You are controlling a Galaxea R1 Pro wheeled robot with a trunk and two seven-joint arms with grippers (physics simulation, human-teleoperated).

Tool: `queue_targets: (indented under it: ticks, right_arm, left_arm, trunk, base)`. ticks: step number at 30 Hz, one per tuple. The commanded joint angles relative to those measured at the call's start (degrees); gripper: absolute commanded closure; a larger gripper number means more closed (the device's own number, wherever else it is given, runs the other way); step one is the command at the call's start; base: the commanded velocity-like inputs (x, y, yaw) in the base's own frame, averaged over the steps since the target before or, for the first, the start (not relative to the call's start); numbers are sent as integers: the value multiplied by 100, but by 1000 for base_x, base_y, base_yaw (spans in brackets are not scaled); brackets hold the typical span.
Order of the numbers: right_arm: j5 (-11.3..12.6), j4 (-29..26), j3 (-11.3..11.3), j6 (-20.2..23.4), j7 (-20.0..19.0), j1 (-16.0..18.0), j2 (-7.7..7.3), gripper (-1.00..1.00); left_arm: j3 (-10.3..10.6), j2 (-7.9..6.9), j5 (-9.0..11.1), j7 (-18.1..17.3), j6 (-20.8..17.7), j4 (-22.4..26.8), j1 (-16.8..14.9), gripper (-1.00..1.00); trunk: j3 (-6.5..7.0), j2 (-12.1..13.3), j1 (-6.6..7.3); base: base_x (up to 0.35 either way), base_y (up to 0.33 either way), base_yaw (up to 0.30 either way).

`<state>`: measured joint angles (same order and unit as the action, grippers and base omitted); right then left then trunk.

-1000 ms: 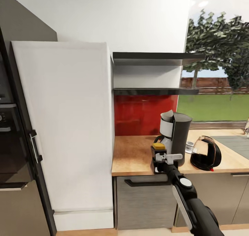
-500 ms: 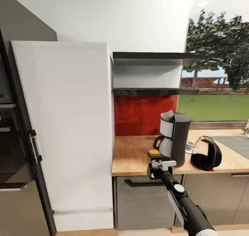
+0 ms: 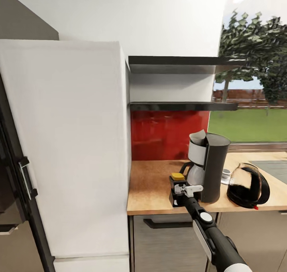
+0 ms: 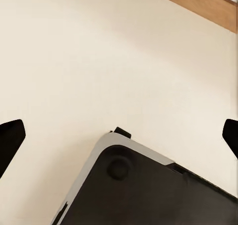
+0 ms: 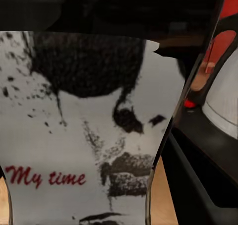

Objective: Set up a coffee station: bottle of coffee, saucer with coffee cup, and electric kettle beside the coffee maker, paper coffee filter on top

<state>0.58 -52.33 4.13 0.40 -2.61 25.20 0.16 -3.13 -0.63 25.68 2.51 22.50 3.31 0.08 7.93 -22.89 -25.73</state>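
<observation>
My right gripper (image 3: 180,192) is shut on the bottle of coffee (image 3: 177,184), a dark bottle with a yellow lid, upright near the countertop's (image 3: 151,184) front edge just left of the coffee maker (image 3: 214,166). The right wrist view is close on the bottle's "My time" label (image 5: 84,136), with the glass carafe (image 5: 223,101) beside it. A white paper filter (image 3: 198,138) sits at the coffee maker's top. A white cup (image 3: 226,175) peeks out behind the maker, and the dark electric kettle (image 3: 249,186) stands to its right. My left gripper (image 4: 119,138) is open, hanging over the floor.
A tall white cabinet (image 3: 67,144) borders the counter on the left. Two dark shelves (image 3: 175,104) hang above a red backsplash (image 3: 167,134). A sink area (image 3: 275,166) lies far right under the window. The robot's base (image 4: 148,190) is below the left gripper.
The bottle in my right gripper has come down and slightly left, toward the counter's front edge. The head view has since shifted, so the whole scene sits differently.
</observation>
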Motion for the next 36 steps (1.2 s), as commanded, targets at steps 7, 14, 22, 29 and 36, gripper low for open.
queue_targets:
  ticks: [7, 14, 22, 29, 36]
  right_arm:
    - [25, 201, -9, -116, 86, 2, 91, 100]
    - [30, 461, -9, -265, 507, 2, 359, 100]
    - [25, 1299, -9, -668, 602, 339, 364, 100]
    - [21, 1363, -2, -722, 587, 361, 341, 100]
    - [21, 1366, -5, -728, 528, 362, 336, 100]
  left_arm:
    - [-29, 1, -53, 22, 15, 3, 1, -100]
    - [-42, 1, -36, 22, 81, 3, 1, -100]
    - [-48, 2, -45, 20, 78, -5, 1, -100]
    - [-47, 2, -45, 20, 63, -12, 1, -100]
    - [-35, 1, -52, 14, 60, -22, 1, -100]
  trunk:
    - [-1, -3, -5]
    - [-1, -3, -5]
    - [-145, -324, -181]
    - [-217, -484, -269]
    - [-217, -484, -269]
  base:
    - [255, 0, 0]
    - [13, 0, 0]
    - [0, 0, 0]
    - [0, 0, 0]
    - [75, -4, 0]
